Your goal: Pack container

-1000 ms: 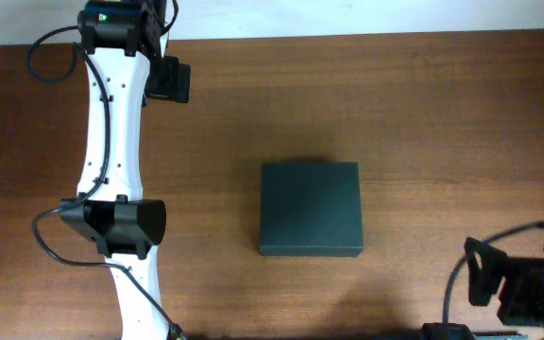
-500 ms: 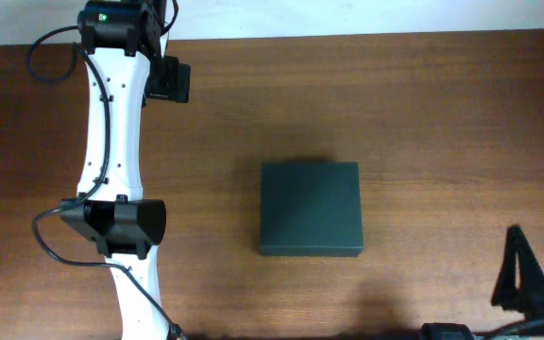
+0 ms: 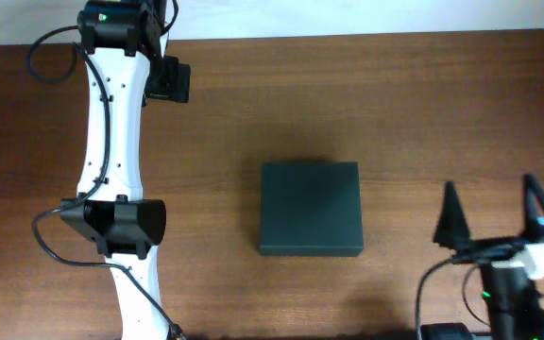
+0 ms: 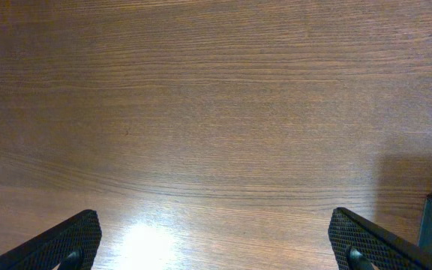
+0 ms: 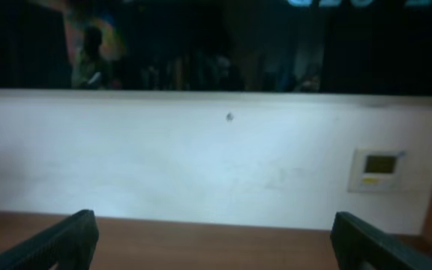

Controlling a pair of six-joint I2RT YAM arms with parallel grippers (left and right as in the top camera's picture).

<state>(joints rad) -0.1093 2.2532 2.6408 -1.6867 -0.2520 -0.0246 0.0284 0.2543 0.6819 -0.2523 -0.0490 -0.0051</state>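
Right claw (image 3: 489, 194) swung upright, wide, empty | left claw (image 4: 216, 244) still pointing down, wide, empty | wall (image 5: 201, 165): right wrist only

The container (image 3: 311, 219) lies shut on the table (image 3: 423, 104) — right gripper (image 3: 489, 187) spread wide near it, seemingly empty.

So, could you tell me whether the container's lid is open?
No, the container sits closed, its flat top unbroken in the overhead view.

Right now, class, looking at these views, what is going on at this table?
Nothing is being handled yet. The dark container sits closed and untouched on the table. The left gripper hangs open over bare wood at the far left; the right gripper, open and empty, is at the near right, clear of it.
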